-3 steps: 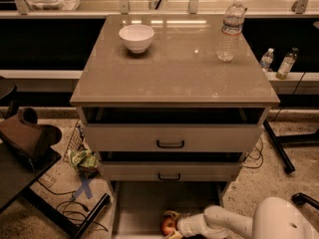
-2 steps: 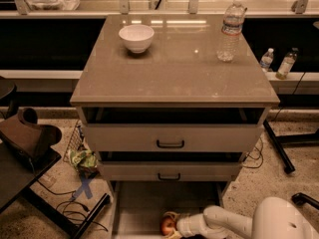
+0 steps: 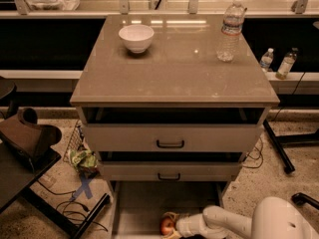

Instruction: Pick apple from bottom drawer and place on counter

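The gripper (image 3: 169, 226) sat low at the six o'clock edge of the view, down in the pulled-out bottom drawer (image 3: 144, 203), with the apple (image 3: 165, 226) right against it. The apple lay on the drawer floor near the front, at about five o'clock from the middle of the tray. Whether the gripper had actually closed on the apple I could not tell, since the two overlapped in the dim corner. The white arm (image 3: 224, 222) came in from four o'clock, lying nearly flat along the drawer's front, and ran back to the rounded white robot body (image 3: 284, 222) at the lower right corner. Above the open tray, the middle drawer (image 3: 199, 172) and the top drawer (image 3: 124, 137) each stood slightly ajar, a dark gap showing over each front, and each carried a black handle at its centre. The counter (image 3: 174, 73) filled the middle of the view. It held a white bowl (image 3: 136, 37) toward eleven o'clock and a clear water bottle (image 3: 231, 30) standing upright toward one o'clock, the two well apart. Off the cabinet at three o'clock, two small bottles (image 3: 286, 63) stood on a ledge. At nine o'clock a dark table (image 3: 17, 176) carried a brown object (image 3: 27, 133), and between that table and the cabinet, on the speckled floor (image 3: 279, 193), lay a crumpled green wrapper (image 3: 82, 159) with a blue tape cross (image 3: 84, 185) just below it.
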`<state>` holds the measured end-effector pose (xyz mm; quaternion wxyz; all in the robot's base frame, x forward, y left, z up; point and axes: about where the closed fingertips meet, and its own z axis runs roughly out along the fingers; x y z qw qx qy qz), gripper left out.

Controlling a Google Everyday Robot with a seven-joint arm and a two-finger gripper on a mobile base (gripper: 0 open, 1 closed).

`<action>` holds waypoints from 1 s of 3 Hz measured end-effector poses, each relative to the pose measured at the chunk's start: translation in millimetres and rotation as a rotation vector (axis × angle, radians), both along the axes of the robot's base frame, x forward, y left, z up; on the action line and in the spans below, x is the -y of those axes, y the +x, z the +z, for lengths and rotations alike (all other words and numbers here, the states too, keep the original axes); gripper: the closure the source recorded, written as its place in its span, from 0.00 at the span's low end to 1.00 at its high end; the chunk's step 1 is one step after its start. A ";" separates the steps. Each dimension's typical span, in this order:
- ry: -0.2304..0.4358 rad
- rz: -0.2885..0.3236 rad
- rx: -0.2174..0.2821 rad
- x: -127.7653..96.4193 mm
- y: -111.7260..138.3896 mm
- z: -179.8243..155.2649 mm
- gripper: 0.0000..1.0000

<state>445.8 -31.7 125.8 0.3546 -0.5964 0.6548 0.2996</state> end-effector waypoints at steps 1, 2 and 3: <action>0.000 0.000 0.000 -0.1 0.0 0.1 1.00; 0.000 0.000 0.000 -0.1 -0.1 0.7 1.00; 0.000 0.000 0.000 -0.1 -0.1 0.8 1.00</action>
